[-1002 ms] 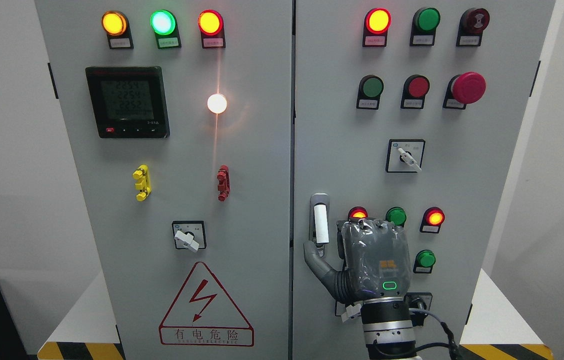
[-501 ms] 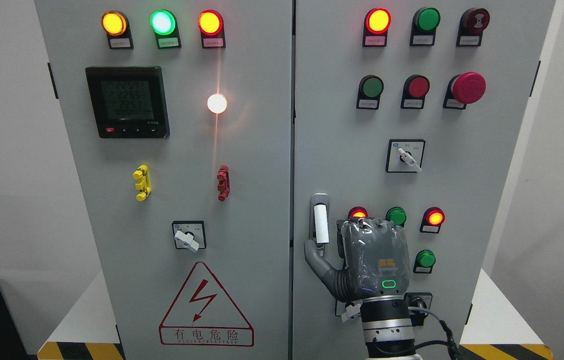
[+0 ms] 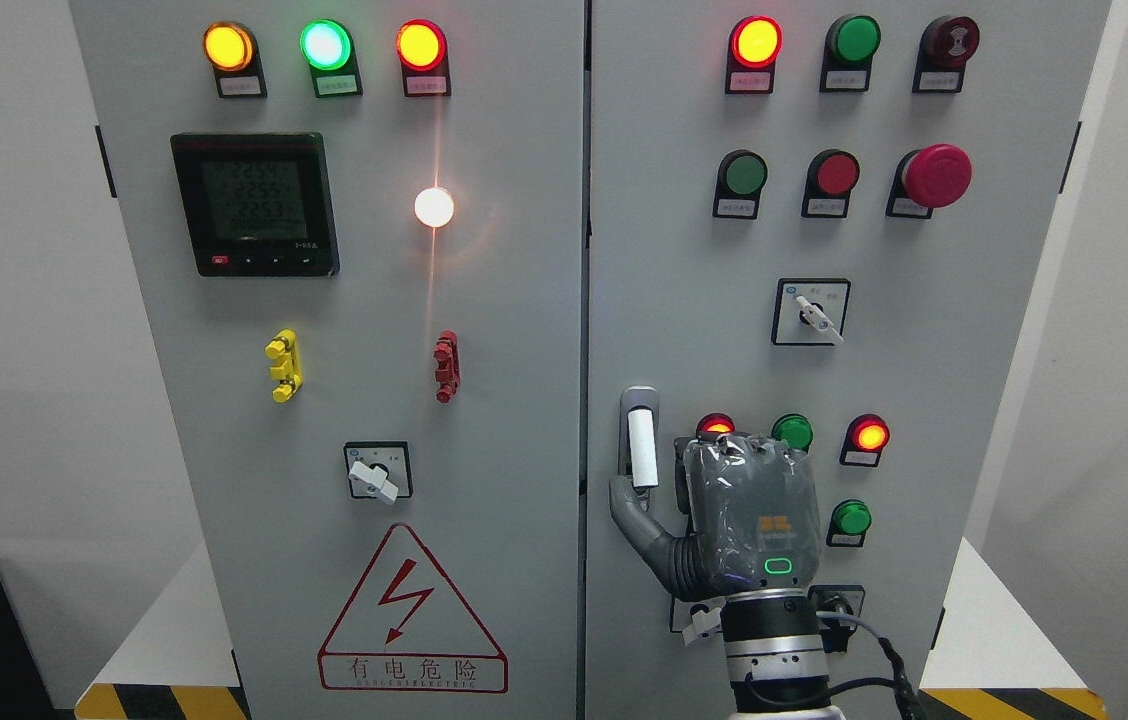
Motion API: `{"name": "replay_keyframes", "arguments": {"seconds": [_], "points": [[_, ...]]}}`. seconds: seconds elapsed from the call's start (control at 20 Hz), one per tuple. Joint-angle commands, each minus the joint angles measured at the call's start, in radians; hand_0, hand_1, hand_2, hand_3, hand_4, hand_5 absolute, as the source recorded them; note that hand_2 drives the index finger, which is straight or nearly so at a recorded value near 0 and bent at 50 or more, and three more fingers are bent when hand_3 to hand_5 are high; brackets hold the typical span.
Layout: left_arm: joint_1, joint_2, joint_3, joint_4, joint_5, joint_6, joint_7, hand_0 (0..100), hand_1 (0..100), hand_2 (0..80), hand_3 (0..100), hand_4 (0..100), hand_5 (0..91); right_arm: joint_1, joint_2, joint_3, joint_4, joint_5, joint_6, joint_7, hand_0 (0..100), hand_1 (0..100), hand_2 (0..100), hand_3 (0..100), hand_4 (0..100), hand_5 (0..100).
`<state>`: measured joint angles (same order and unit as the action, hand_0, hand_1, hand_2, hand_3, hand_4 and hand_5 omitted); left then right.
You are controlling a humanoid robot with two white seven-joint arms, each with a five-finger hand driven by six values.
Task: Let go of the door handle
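The door handle [image 3: 641, 445] is a white upright bar in a grey recess at the left edge of the right cabinet door [image 3: 684, 250]. My right hand [image 3: 696, 490] comes up from the bottom edge, its grey back toward me, just right of the handle. The thumb [image 3: 627, 505] stretches out left, its tip at the handle's lower end. The whole white bar shows, with a narrow gap between it and the palm. Nothing is held; the other fingers point at the panel behind the hand. The left arm is out of view.
Lit red lamps [image 3: 869, 435] and green buttons [image 3: 851, 517] sit close around the hand. A rotary switch [image 3: 812, 312] is above, a red mushroom button [image 3: 936, 175] higher up. The left door [image 3: 374, 300] carries a meter [image 3: 254, 205] and a warning triangle [image 3: 411, 610].
The right hand has shifted only a few pixels to the right; the thumb stays by the handle's lower end. The door has not moved.
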<state>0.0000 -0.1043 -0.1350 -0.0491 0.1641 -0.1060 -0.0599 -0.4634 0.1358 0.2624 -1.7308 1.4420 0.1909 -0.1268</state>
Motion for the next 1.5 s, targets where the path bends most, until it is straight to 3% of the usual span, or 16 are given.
{"name": "replay_keyframes", "arguments": {"seconds": [0.0, 1.45], "points": [[0.009, 0.000, 0.000, 0.000, 0.000, 0.003, 0.000, 12, 56, 0.0, 0, 0, 0.0, -0.004, 0.001, -0.002, 0.013, 0.000, 0.001, -0.002, 32, 34, 94, 100, 98, 100], [0.008, 0.000, 0.000, 0.000, 0.000, 0.002, 0.000, 12, 56, 0.0, 0, 0, 0.0, -0.001, 0.005, -0.003, 0.010, -0.002, 0.002, -0.005, 44, 37, 95, 100, 98, 100]]}}
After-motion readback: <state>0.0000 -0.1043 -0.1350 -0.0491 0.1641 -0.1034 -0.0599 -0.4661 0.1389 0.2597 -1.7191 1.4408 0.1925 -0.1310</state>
